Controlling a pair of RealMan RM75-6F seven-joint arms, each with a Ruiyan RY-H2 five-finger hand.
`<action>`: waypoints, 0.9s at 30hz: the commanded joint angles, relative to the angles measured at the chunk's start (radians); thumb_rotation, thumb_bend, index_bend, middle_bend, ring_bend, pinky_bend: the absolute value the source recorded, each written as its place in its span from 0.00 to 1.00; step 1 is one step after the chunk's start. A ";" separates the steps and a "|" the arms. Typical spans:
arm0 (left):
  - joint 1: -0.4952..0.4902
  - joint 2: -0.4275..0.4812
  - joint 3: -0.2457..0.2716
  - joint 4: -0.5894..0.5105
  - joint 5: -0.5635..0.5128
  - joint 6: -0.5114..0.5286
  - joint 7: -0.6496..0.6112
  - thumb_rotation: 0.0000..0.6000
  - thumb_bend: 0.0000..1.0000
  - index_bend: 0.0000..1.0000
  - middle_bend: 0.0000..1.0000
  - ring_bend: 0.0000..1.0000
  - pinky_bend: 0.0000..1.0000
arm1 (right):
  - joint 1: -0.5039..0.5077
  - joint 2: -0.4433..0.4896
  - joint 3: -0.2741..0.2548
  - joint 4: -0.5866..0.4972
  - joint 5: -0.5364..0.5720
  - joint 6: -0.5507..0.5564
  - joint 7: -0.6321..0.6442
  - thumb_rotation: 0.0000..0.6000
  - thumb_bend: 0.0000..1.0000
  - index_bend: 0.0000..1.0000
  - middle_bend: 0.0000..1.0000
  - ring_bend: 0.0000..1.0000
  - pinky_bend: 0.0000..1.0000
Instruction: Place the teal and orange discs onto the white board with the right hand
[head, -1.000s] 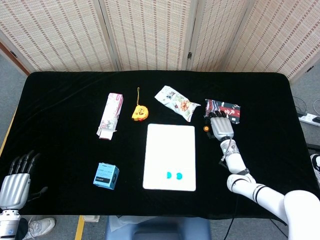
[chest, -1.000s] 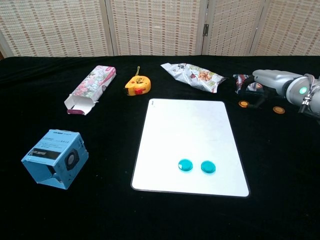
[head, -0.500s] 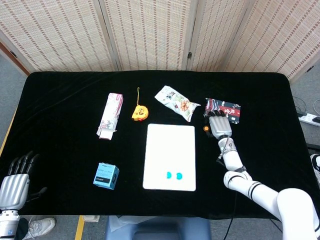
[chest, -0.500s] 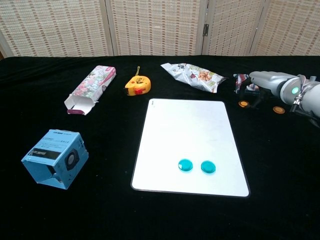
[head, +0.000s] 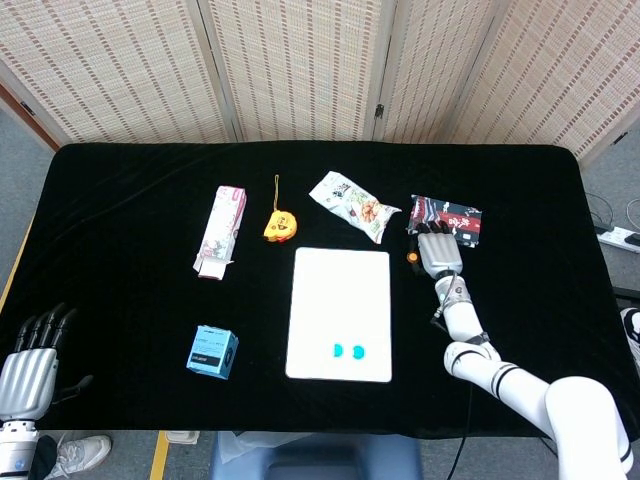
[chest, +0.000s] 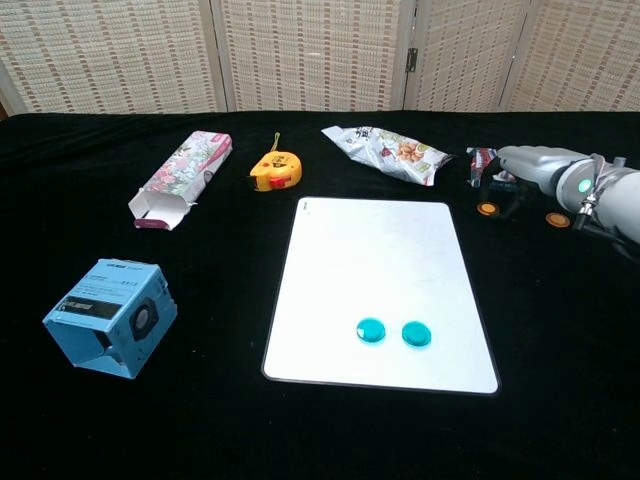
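Observation:
The white board (head: 340, 290) (chest: 375, 250) lies flat in the middle of the black table. Two teal discs (head: 338, 351) (head: 358, 352) rest on its near end, side by side (chest: 371, 328) (chest: 416, 334). One orange disc (chest: 487, 208) (head: 410, 258) lies on the cloth just right of the board's far corner. A second orange disc (chest: 557, 219) lies further right. My right hand (head: 440, 252) (chest: 535, 165) is down at the table between the two orange discs, fingers stretched out, holding nothing. My left hand (head: 35, 360) hangs off the table's near left corner, fingers spread and empty.
A dark snack packet (head: 450, 218) (chest: 485, 165) sits just beyond my right hand. A pale snack bag (head: 352, 205), a yellow tape measure (head: 279, 226) and a pink carton (head: 220, 231) line the far side. A blue box (head: 212, 351) stands left of the board.
My right hand has sunk a little toward the table, between the orange discs. The discs, the board and my left hand stay where they were.

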 joint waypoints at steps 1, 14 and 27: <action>-0.001 0.000 0.000 0.001 -0.001 -0.002 -0.001 1.00 0.19 0.02 0.00 0.01 0.00 | -0.001 0.003 0.002 -0.004 -0.010 0.004 0.009 1.00 0.44 0.51 0.21 0.08 0.00; -0.005 -0.002 -0.002 -0.001 0.002 -0.003 0.000 1.00 0.19 0.01 0.00 0.01 0.00 | -0.035 0.169 -0.012 -0.388 -0.178 0.104 0.070 1.00 0.44 0.52 0.21 0.08 0.00; 0.003 0.000 0.003 0.003 0.000 0.003 -0.009 1.00 0.19 0.01 0.00 0.01 0.00 | 0.016 0.105 -0.086 -0.518 -0.282 0.112 0.005 1.00 0.44 0.52 0.20 0.08 0.00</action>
